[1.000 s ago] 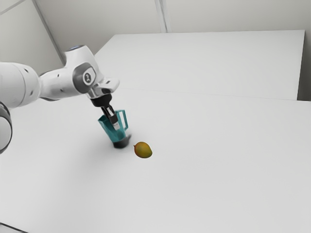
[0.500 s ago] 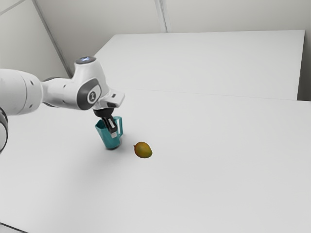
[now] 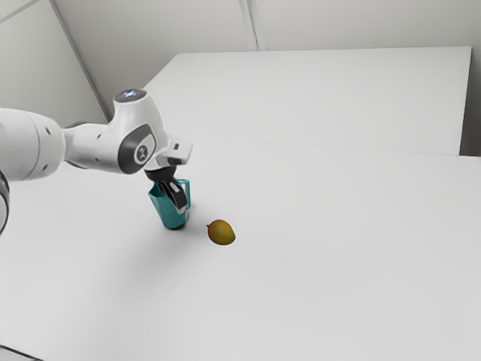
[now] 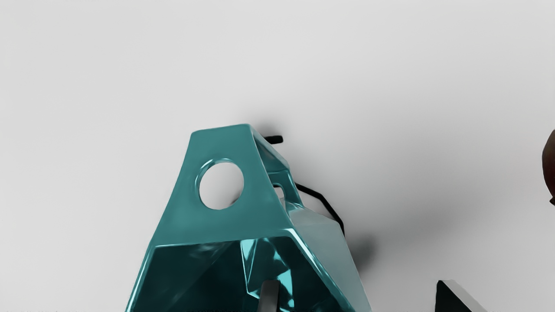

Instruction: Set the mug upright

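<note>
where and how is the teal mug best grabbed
I'd pinch the mug's wall on the side toward the mango, coming down from above, one finger inside and one outside. The mouth faces up and that wall looks thin; the open tool straddles it.

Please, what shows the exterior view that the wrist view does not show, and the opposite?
Exterior view: the white arm and the fruit's whole outline.
Wrist view: the round hole in the handle's top, and the mug's inside, with one finger in it.
Both: the mug with its handle, and at least part of the fruit.
</note>
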